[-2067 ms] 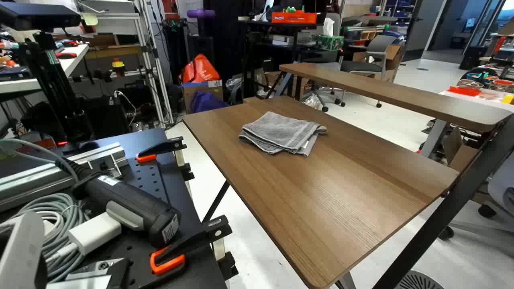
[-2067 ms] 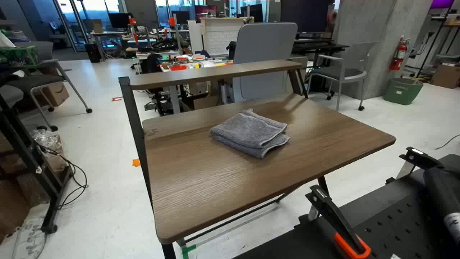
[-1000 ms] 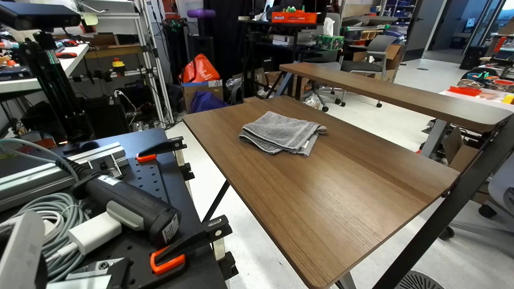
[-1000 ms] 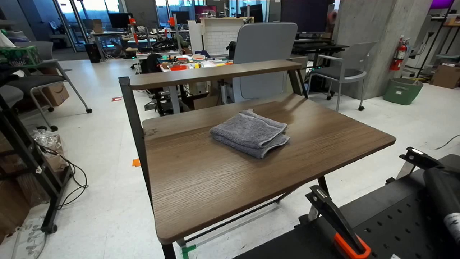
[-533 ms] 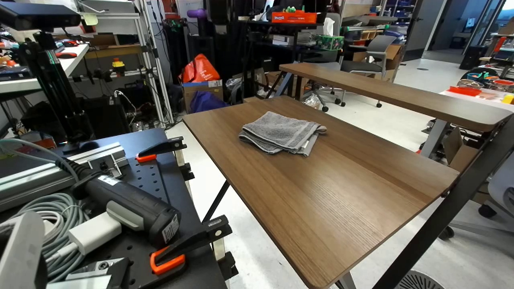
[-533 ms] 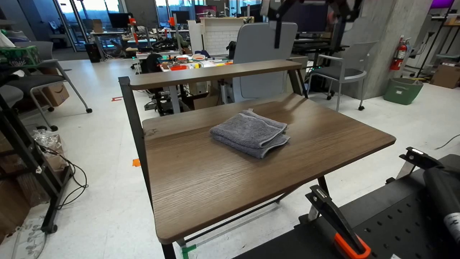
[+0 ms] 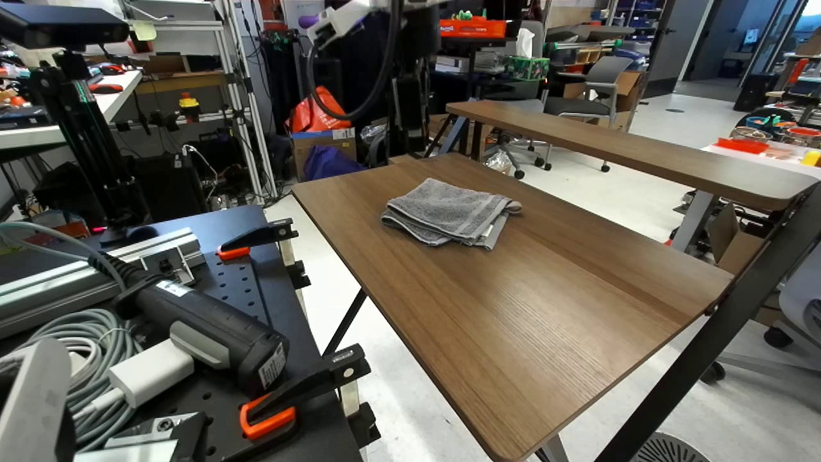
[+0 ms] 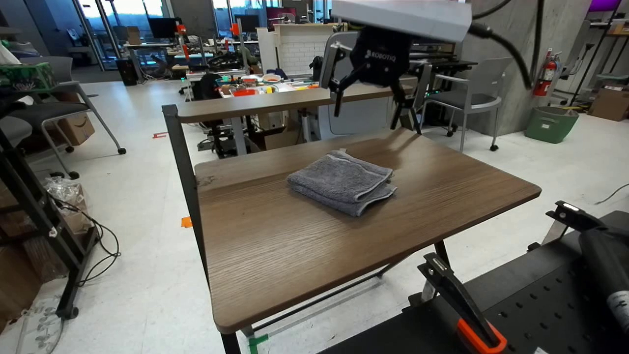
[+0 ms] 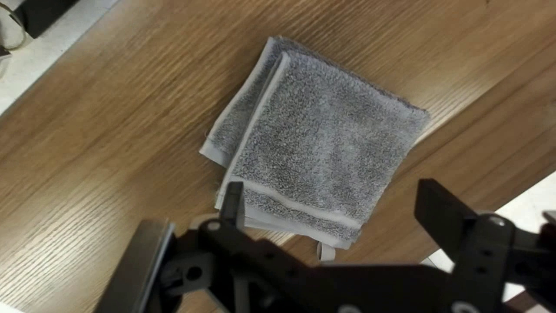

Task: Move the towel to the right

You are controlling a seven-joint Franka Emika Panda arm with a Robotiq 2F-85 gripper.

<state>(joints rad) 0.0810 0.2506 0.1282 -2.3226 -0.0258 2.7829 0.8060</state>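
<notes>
1. The towel lies near the middle of the table: grey, folded roughly square, its pile fuzzy, with smooth pale bands and a small fabric loop at one edge.
2. Its layers sit askew, a lower fold showing along one side.
3. The table itself has a brown wood-grain top with rounded corners.
4. Higher than the table top, the gripper hangs apart from the towel, its black fingers spread wide; in the wrist view one finger covers a corner of the towel.
5. Raised along one long side of the table on dark uprights runs a narrow wood-grain shelf, partly hidden behind the gripper in an exterior view.
6. Off the table's opposite side, past a strip of white floor, a black perforated bench carries black-and-orange clamps, a dark cylindrical device and coiled grey cable.
</notes>
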